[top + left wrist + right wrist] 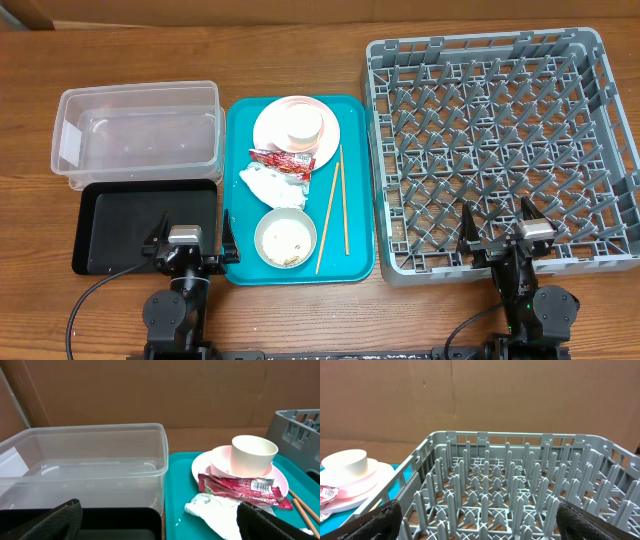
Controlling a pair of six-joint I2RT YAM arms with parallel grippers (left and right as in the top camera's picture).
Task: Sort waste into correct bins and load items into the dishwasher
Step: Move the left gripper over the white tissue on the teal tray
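Note:
On the teal tray [355,235] lie a pale pink plate [270,128] with a white cup [303,122] on it, a red-and-white sauce packet [282,160], a crumpled white napkin [272,185], a white bowl [285,238] holding rice grains, and wooden chopsticks [332,205]. The clear tub [137,135] and black tray [120,225] stand to the left. The grey rack [480,45] stands to the right. My left gripper [193,240] is open over the black tray's near right corner. My right gripper [497,228] is open over the rack's near edge. In the left wrist view the open jaws [162,527] face the clear tub, with the napkin [215,512], packet [240,487] and cup [254,452] off to the right.
The right wrist view shows open jaws [485,522] above the rack's pegs [520,495], with the cup [347,460] at far left. A cardboard wall stands behind the table. Bare wood runs along the near edge around both arm bases.

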